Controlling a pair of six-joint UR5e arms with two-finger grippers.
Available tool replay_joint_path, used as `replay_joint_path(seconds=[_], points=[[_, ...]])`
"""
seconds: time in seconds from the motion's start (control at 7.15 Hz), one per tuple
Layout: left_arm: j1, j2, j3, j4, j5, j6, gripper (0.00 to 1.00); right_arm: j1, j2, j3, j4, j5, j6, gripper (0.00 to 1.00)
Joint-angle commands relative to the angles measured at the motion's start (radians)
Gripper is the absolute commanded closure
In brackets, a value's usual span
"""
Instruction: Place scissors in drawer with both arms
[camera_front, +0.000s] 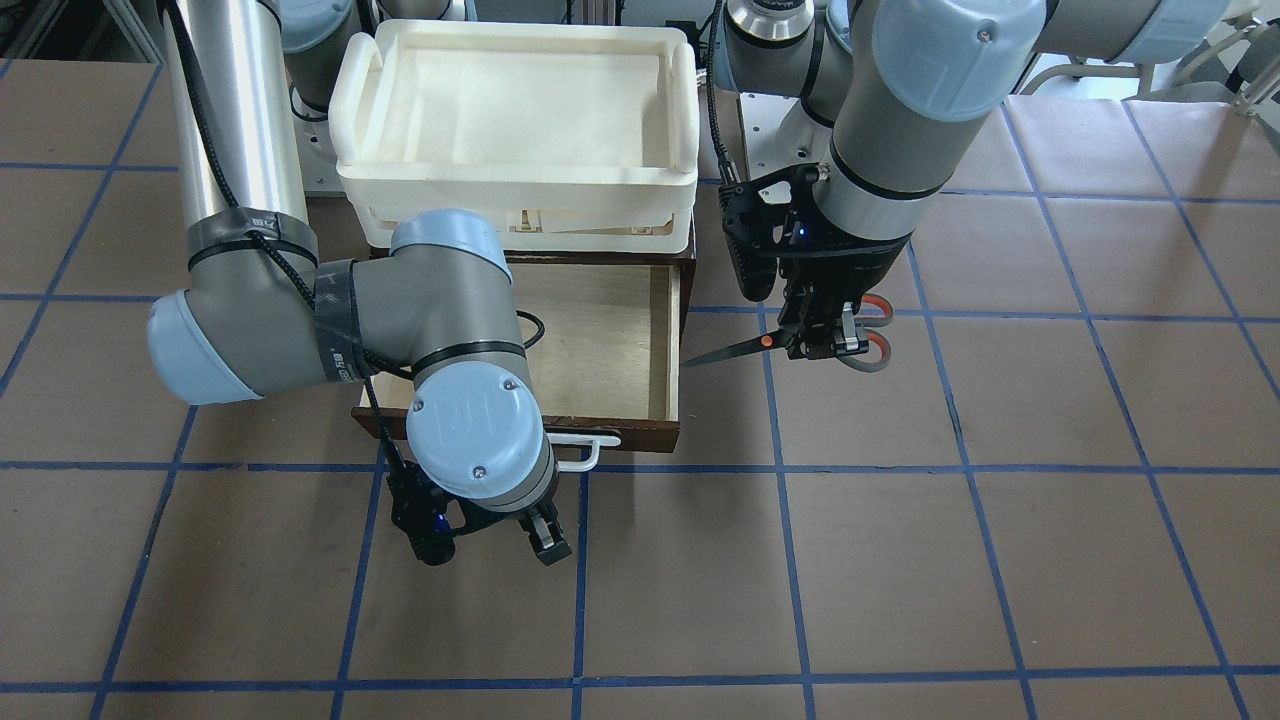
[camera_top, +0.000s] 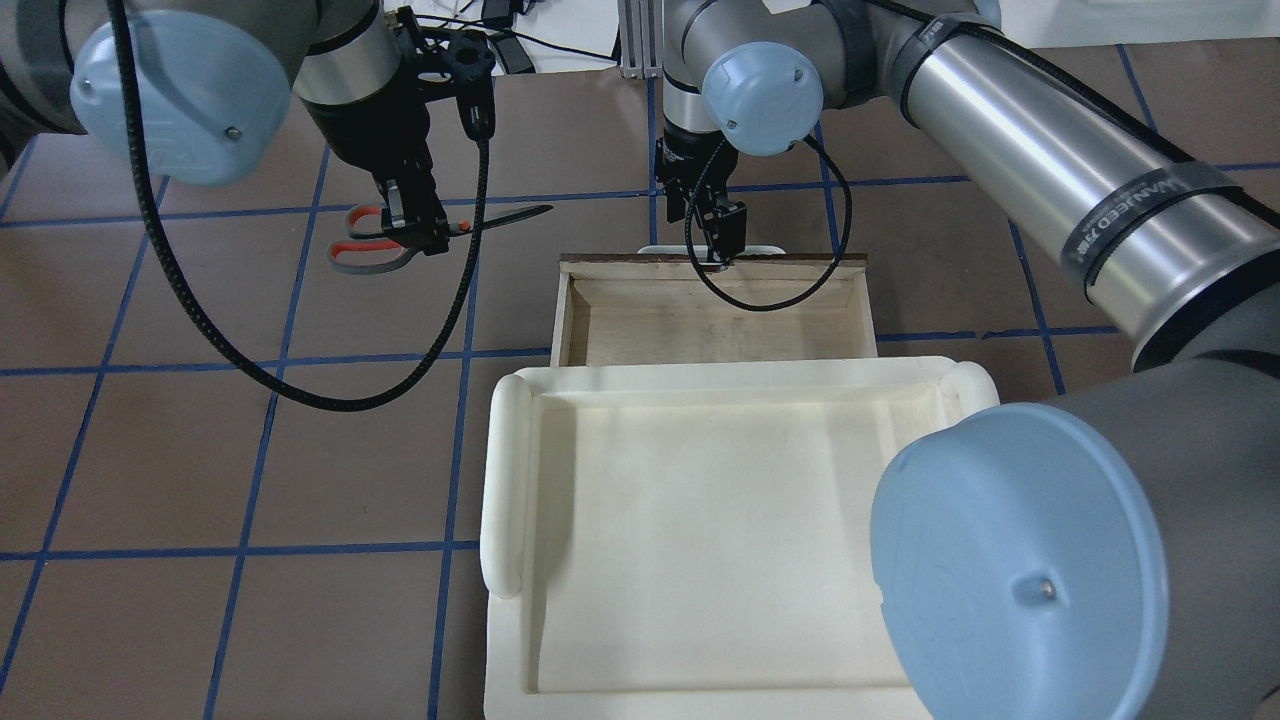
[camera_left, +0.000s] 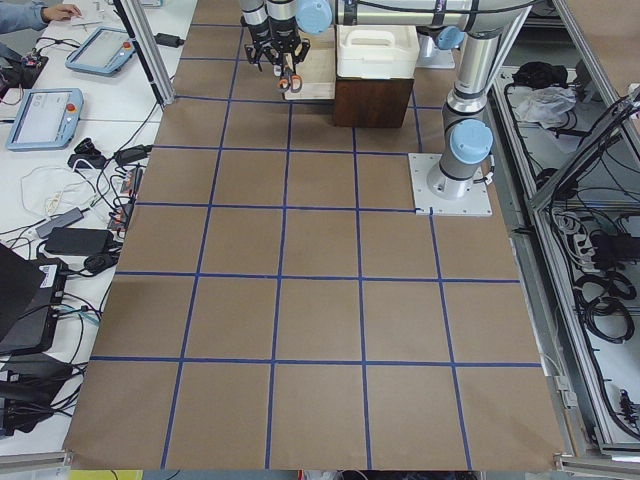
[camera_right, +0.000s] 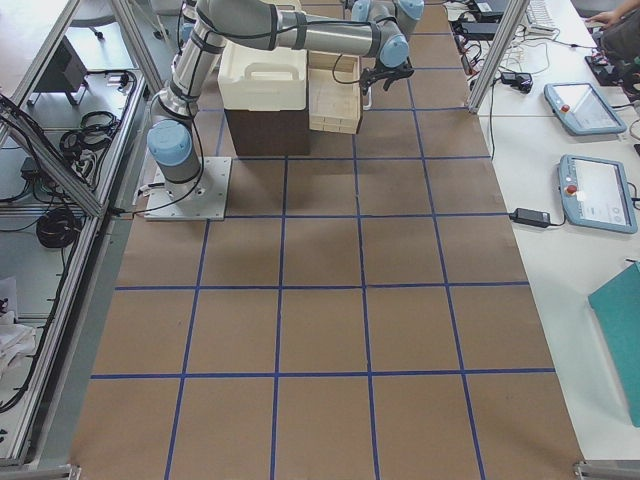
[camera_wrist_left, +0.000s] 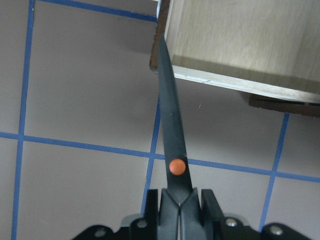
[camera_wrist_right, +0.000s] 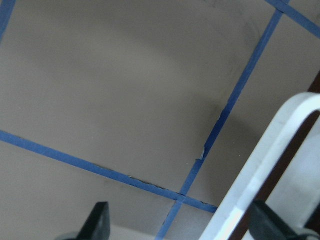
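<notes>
My left gripper (camera_front: 822, 340) is shut on the scissors (camera_front: 735, 346) just behind the orange pivot and holds them level above the table. The orange-lined handle loops (camera_top: 360, 250) point away from the drawer. In the left wrist view the blade (camera_wrist_left: 171, 125) reaches from my gripper (camera_wrist_left: 179, 212) to the corner of the drawer (camera_wrist_left: 240, 45). The drawer (camera_front: 672, 340) is pulled open and its pale inside is bare. My right gripper (camera_front: 527, 532) is open at the white bar handle (camera_front: 585, 455). In the right wrist view the handle (camera_wrist_right: 260, 170) lies near one fingertip (camera_wrist_right: 267, 224).
A white foam tray (camera_front: 345, 110) sits on top of the dark brown cabinet (camera_left: 372, 100), behind the open drawer. The right arm's elbow (camera_front: 460, 330) hangs over the drawer's side. The table is brown paper with blue tape lines. Operators' tablets lie on side desks.
</notes>
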Motion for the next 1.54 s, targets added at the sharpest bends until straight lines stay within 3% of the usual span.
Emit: replay_joint_path(seconds=[0.0,0.56,0.7,0.98,1.4], points=[[-0.004,0.003,0.000,0.005,-0.030,-0.013,1.00,-0.001,-0.036,0.041,0.007,-0.005,0.015,0.00],[-0.025,-0.009,0.000,0.014,-0.023,-0.032,1.00,-0.049,-0.090,0.027,0.014,-0.008,-0.055,0.00],[-0.037,-0.009,-0.002,0.014,-0.031,-0.044,1.00,-0.058,-0.117,0.020,0.012,-0.043,-0.180,0.00],[-0.172,-0.040,0.000,0.032,-0.028,-0.177,1.00,-0.121,-0.214,0.027,0.012,-0.134,-0.607,0.00],[-0.305,-0.106,0.003,0.086,-0.109,-0.262,1.00,-0.271,-0.352,0.041,0.018,-0.140,-1.269,0.00]])
